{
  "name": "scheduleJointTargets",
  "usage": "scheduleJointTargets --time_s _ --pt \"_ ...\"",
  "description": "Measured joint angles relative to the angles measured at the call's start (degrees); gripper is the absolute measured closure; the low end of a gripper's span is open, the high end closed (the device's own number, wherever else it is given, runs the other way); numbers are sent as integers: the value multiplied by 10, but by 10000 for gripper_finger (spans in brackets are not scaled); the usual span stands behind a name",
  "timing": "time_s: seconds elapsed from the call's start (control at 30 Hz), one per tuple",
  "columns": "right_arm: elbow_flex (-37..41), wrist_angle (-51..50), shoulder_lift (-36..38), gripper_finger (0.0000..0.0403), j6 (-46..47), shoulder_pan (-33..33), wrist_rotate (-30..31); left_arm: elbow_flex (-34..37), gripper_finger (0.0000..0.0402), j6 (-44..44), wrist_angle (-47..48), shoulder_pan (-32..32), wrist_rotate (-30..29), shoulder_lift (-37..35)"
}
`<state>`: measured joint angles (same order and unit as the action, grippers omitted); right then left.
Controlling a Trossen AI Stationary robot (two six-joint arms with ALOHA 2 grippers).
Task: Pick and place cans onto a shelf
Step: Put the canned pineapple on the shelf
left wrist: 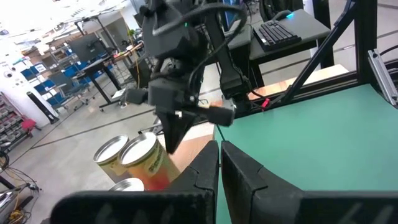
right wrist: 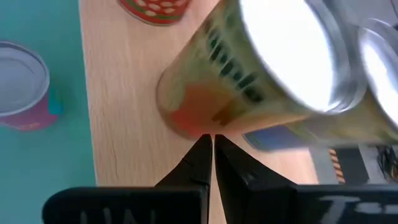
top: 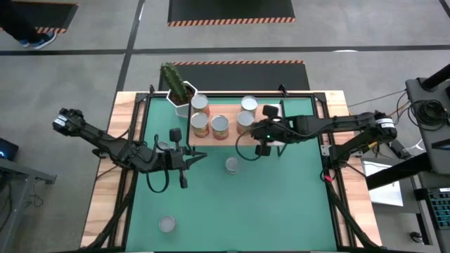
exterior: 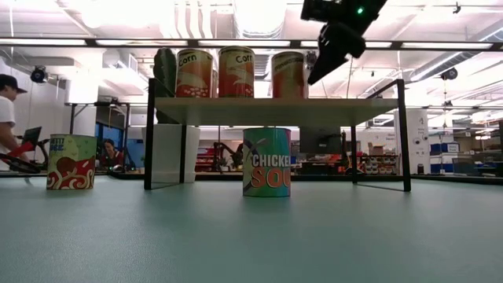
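Light-wood plank shelf (top: 232,133) on black frame carrying five silver-topped metal cans (top: 220,126), three more cans on green mat (top: 281,204), right gripper (top: 259,138) above shelf edge, fingers closed, empty, left gripper (top: 195,160) closed, empty, over mat.

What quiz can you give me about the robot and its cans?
1. How many cans stand on the green mat, not on the shelf?
2. True or false: the right tool is holding a can.
3. What stands by the shelf's corner? A: a cactus. B: a teddy bear. C: a lamp.

Key: 1. Three. 2. False, it is shut on nothing. 3. A.
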<state>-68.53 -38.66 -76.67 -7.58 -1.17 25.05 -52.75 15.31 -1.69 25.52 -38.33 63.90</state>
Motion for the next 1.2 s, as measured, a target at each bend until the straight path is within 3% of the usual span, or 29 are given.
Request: scheduleJointTargets --time_s 0.4,0.9,1.2 --pt "3 82 -13 394 -28 0 -12 0 402 0 0 0 0 0" --pt "-1 21 1 394 -18 -7 2 0 402 0 0 0 0 0" --pt "16 138 -7 394 -65 -15 -13 0 402 0 0 0 0 0"
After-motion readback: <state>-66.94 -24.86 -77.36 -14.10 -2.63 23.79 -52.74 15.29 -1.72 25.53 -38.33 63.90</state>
